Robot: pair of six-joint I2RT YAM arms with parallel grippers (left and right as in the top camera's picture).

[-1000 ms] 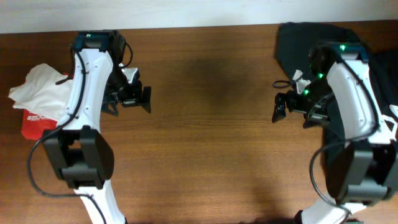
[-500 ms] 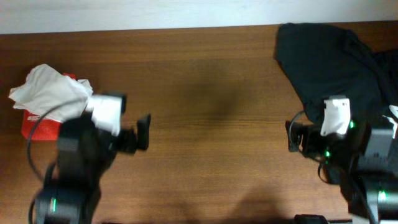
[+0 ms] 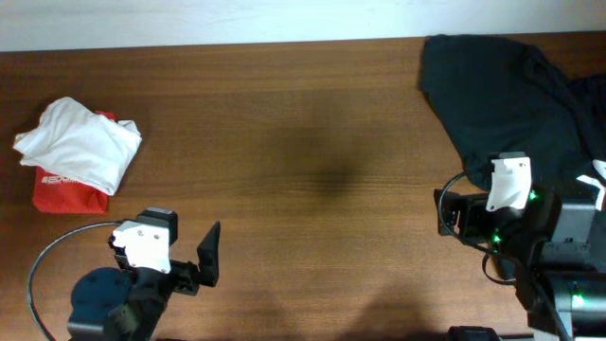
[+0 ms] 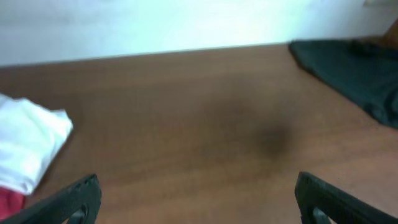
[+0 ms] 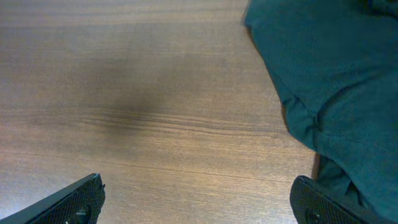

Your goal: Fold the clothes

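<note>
Left wrist view: the left gripper [image 4: 198,202] is spread wide, its two dark fingertips poking in at the lower left and lower right corners of the frame with bare brown tabletop [image 4: 186,112] between them, and it holds nothing. The white T-shirt [image 4: 28,146] sits at the left edge as a soft bunched heap, and a sliver of the red shirt [image 4: 7,202] shows under it in the bottom left corner. The black shirt [image 4: 354,68] lies in the upper right, near the far edge of the tabletop.

Right wrist view: the right gripper [image 5: 199,202] is also spread wide and empty, one fingertip in each lower corner. The black shirt fills the right side of the frame, rumpled, its edge running down from the top. The right-hand fingertip is high above that cloth.

Overhead view: the white T-shirt is in the upper left of the frame, wrinkled and heaped on top of the red shirt, covering most of it. The left gripper is in the lower left, well apart from the T-shirt. The right gripper is at the right, by the lower edge of the black shirt, which spreads across the upper right corner.
</note>
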